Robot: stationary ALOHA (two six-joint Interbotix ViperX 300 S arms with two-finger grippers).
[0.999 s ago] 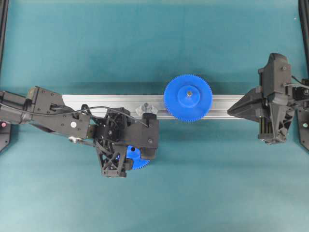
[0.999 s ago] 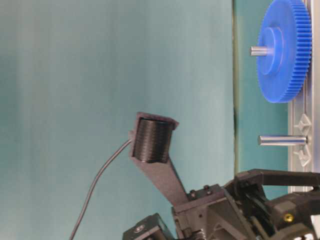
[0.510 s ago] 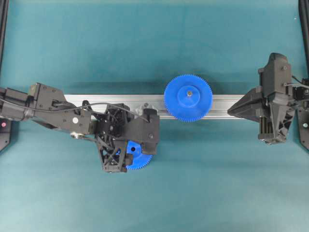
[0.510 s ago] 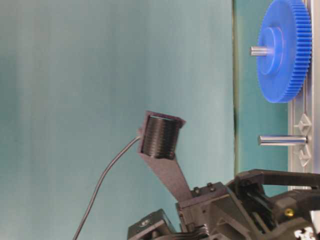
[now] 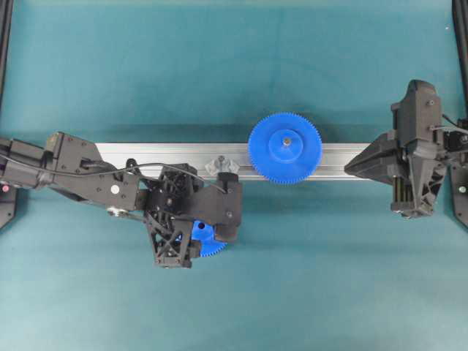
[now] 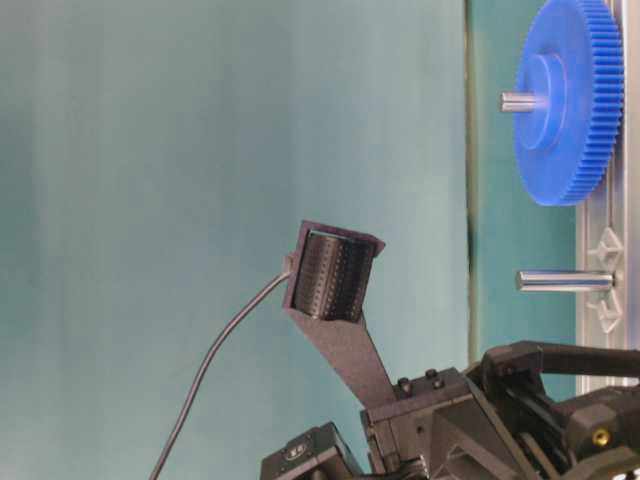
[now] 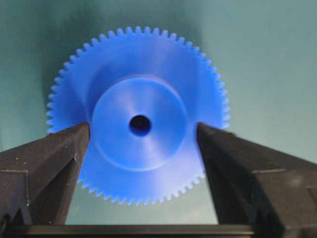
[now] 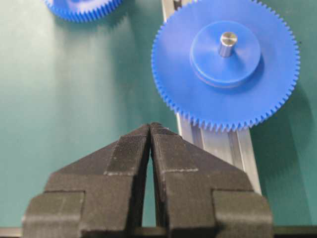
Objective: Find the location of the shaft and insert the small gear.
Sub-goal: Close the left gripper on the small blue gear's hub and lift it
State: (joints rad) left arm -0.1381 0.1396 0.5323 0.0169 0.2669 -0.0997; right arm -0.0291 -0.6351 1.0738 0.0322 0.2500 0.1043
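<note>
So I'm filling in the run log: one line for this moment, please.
left gripper: open, straddling small gear hub | shaft: bare | right gripper: shut, idle beside large gear

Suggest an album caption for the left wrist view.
Open left tool straddles the small gear's raised hub on the teal table.

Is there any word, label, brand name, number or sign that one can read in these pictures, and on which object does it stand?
No readable text: none on the small blue plastic toothed gear, the larger blue gear, the silver aluminium rail or the short grey metal shaft.
The black left gripper and black right gripper carry no marking.
</note>
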